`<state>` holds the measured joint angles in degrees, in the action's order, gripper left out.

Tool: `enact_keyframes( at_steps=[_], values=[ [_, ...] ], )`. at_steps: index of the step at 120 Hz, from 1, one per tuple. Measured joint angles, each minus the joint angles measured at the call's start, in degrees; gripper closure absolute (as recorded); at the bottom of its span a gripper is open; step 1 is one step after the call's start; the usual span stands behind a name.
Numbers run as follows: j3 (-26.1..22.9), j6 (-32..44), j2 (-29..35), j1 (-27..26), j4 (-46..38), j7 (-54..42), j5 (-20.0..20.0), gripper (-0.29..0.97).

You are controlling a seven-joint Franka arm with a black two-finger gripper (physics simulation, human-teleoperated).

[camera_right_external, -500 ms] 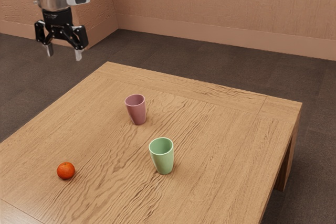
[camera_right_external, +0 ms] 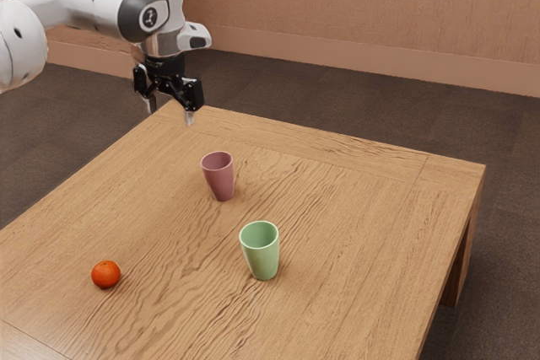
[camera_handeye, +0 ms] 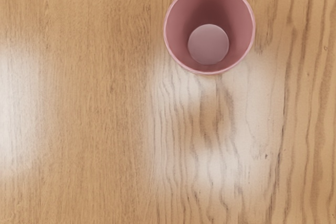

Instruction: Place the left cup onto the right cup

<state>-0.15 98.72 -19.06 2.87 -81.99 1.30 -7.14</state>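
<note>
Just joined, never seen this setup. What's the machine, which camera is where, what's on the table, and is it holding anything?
It is a simulated robot arm with a black two-finger hand; the pictures are renders, not photos.

The exterior view comes from a camera beside the arm, which reaches in from that view's left. The wrist view comes from a camera on the hand, looking straight down.

On the wooden table stand two upright cups, apart from each other: a pink cup and a green cup. An orange lies near the table's front edge. The wrist view looks down into the pink cup, which is empty.

Nothing is held. The hand hangs in the air with its fingers open, touching neither cup. The stacking job has not yet begun.
</note>
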Motion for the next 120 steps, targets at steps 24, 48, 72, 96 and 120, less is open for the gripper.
enact_keyframes(
  at_steps=[24,48,72,96,120],
  values=[
    [-0.23,6.37,-5.55,-0.05,0.05,-1.16,0.34,0.0],
    [-1.32,11.38,-9.21,-0.14,-0.01,-1.89,0.4,0.0],
    [-2.45,15.55,-11.89,-0.2,0.05,-2.33,0.3,0.0],
    [-3.4,18.21,-15.2,-0.32,2.71,-2.64,0.22,0.0],
    [-3.86,20.15,-18.39,-0.24,3.89,-2.96,0.15,0.0]
  ],
)
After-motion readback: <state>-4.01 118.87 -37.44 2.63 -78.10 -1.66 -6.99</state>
